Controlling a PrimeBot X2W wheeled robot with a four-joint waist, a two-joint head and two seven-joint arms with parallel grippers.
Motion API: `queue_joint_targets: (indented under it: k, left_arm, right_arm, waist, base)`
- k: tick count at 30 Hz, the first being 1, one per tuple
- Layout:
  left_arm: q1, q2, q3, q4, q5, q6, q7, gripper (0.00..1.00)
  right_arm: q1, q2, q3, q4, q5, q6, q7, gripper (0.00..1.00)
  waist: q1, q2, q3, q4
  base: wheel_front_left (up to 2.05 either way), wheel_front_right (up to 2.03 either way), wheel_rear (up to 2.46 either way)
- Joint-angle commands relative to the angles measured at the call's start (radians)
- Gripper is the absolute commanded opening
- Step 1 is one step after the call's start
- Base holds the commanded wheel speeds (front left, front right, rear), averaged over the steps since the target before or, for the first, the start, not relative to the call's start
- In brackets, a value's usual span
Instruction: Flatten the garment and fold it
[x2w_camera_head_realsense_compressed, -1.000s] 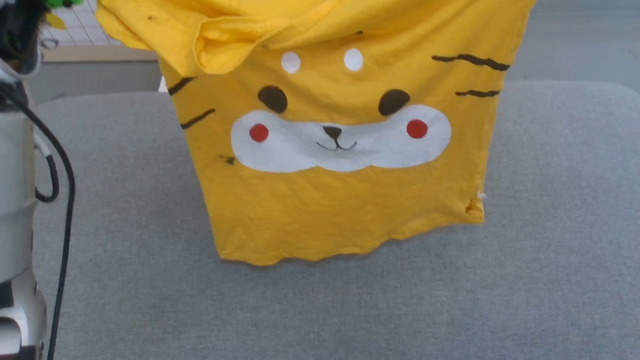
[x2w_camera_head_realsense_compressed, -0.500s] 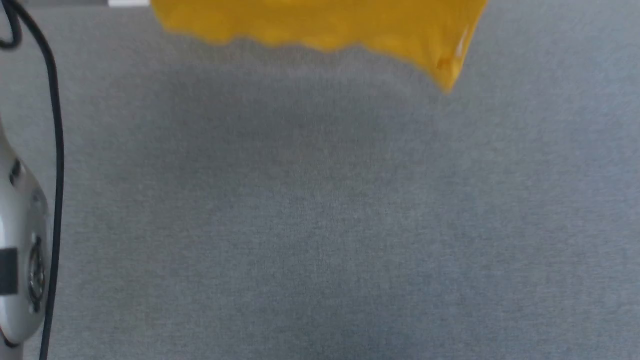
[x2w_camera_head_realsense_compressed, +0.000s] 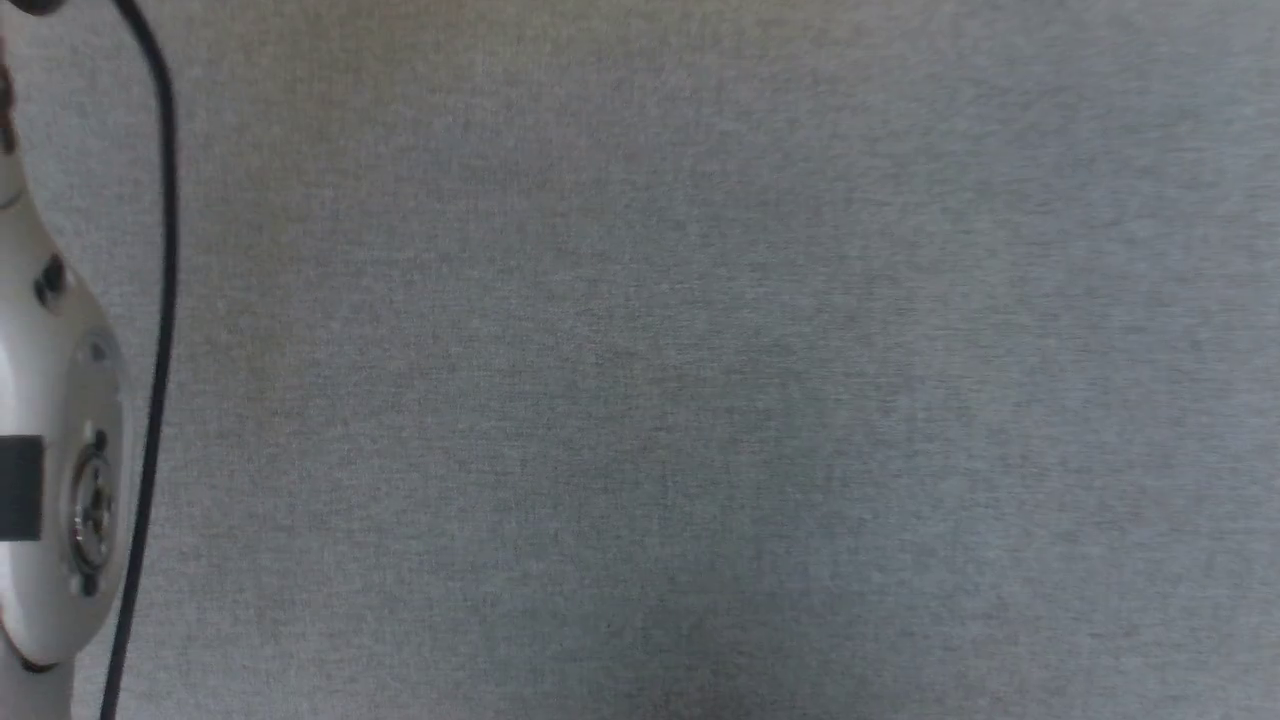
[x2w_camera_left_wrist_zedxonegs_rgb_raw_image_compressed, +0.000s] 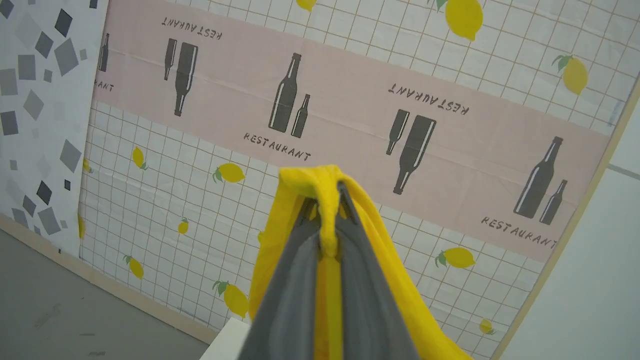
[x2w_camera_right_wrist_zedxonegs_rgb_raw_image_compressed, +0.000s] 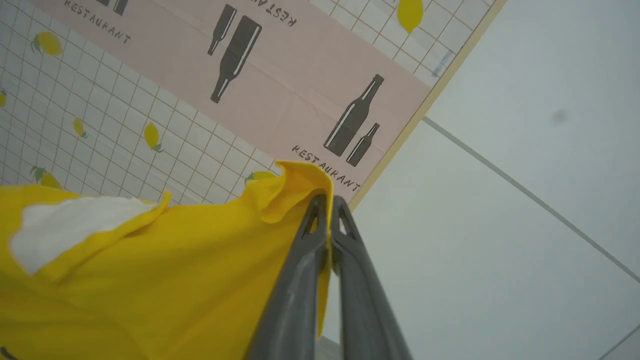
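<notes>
Up before the lemon-print wall (x2w_camera_left_wrist_zedxonegs_rgb_raw_image_compressed: 165, 190), we hold the yellow shirt (x2w_camera_right_wrist_zedxonegs_rgb_raw_image_compressed: 150, 270) aloft, left tool (x2w_camera_left_wrist_zedxonegs_rgb_raw_image_compressed: 327, 192) and right tool (x2w_camera_right_wrist_zedxonegs_rgb_raw_image_compressed: 328, 200) each clamped on an edge; laying it flat on the grey desk (x2w_camera_head_realsense_compressed: 640, 360) and folding are both left to do.

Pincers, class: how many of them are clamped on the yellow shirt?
2. The left pincer is shut on a bunched fold of the yellow shirt; the right pincer is shut on another edge of it.
</notes>
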Motion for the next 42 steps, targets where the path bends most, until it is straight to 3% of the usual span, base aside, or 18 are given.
queue_joint_targets:
  k: [1, 7, 14, 20, 27, 35, 42]
  left_arm:
    - [0.016, -0.007, -0.001, 0.014, -0.014, -0.017, -0.017, 0.0]
    - [0.098, -0.013, 0.0, 0.038, -0.062, -0.08, -0.036, 0.0]
    - [0.242, -0.012, 0.015, -0.04, -0.124, -0.103, 0.019, 0.0]
    - [0.428, -0.011, 0.027, -0.218, -0.193, -0.116, 0.1, 0.0]
    - [0.744, 0.004, 0.065, -0.445, -0.268, -0.111, 0.161, 0.0]
    - [1.147, 0.031, 0.055, -0.658, -0.262, -0.075, 0.207, 0.0]
    - [1.437, 0.026, 0.049, -0.71, -0.289, -0.072, 0.215, 0.0]
  right_arm:
    - [-0.002, -0.007, 0.004, 0.017, -0.003, -0.002, -0.017, 0.0]
    - [0.061, -0.029, 0.064, 0.07, 0.043, -0.002, -0.077, 0.0]
    - [0.198, -0.081, 0.156, -0.001, 0.212, -0.002, -0.118, 0.0]
    - [0.392, -0.169, 0.144, -0.225, 0.37, -0.002, -0.095, 0.0]
    - [0.737, -0.221, -0.002, -0.531, 0.447, -0.002, -0.029, 0.0]
    - [1.204, -0.139, -0.213, -0.824, 0.444, -0.002, 0.071, 0.0]
    - [1.542, -0.026, -0.305, -0.914, 0.461, -0.002, 0.097, 0.0]
  waist:
    - [-0.0001, 0.0, 0.061, 0.036]
    - [-0.0001, 0.0, 0.068, 0.05]
    - [-0.0001, 0.0, 0.022, 0.057]
    - [-0.0001, 0.0, -0.017, 0.059]
    - [-0.0001, 0.0, -0.103, 0.048]
    - [-0.0001, 0.0, -0.21, 0.045]
    - [-0.0001, 0.0, -0.301, 0.047]
  base:
    - [0.0, 0.0, 0.0]
    - [0.0, 0.0, 0.0]
    - [0.0, 0.0, 0.0]
    - [0.0, 0.0, 0.0]
    - [0.0, 0.0, 0.0]
    - [0.0, 0.0, 0.0]
    - [0.0, 0.0, 0.0]
